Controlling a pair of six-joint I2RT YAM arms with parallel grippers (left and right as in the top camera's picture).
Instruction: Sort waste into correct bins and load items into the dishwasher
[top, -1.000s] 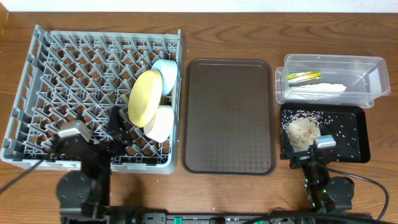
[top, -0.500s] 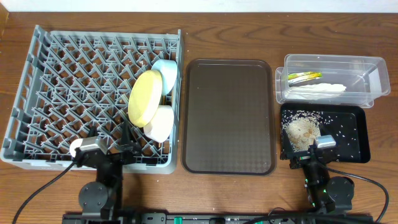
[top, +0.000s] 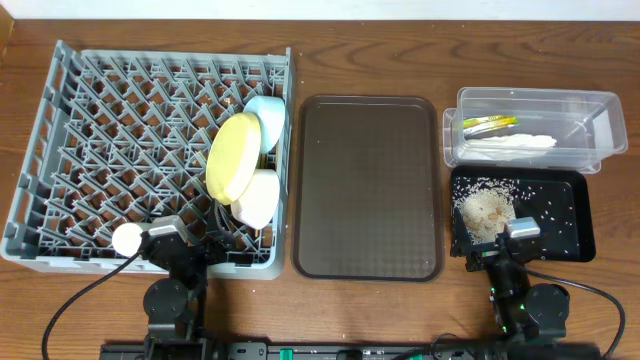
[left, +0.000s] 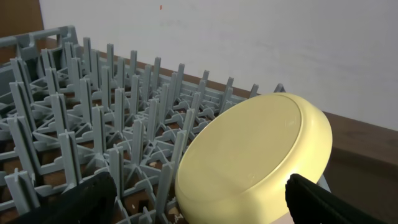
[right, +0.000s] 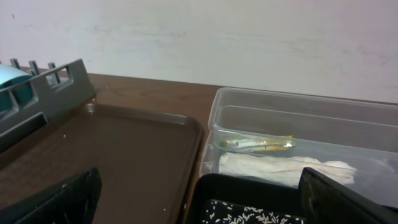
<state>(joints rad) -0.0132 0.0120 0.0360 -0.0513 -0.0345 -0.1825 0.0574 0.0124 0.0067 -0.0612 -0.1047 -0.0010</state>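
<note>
The yellow plate (top: 233, 157) stands on edge in the grey dish rack (top: 100, 130), with the light blue bowl (top: 266, 118) behind it and the pale pink bowl (top: 257, 197) in front. In the left wrist view the plate (left: 261, 155) is close ahead among the rack's pegs (left: 93, 124). My left gripper (top: 215, 248) (left: 199, 208) is open and empty at the rack's front edge. My right gripper (top: 483, 252) (right: 199, 208) is open and empty at the black tray's (top: 570, 215) front left corner. The tray holds rice scraps (top: 487, 211). The clear tub (top: 600, 105) holds the wrapper (top: 489, 123) and the napkin (top: 510, 147). I cannot make out the chopsticks.
The dark brown serving tray (top: 367, 185) lies between the rack and the bins; it also shows in the right wrist view (right: 112, 149). The tub (right: 298, 118), wrapper (right: 256, 144) and napkin (right: 280, 167) show there too. A pale wall stands behind the table.
My left arm has come almost straight down, its gripper now low at the rack's front. The right arm has not moved.
</note>
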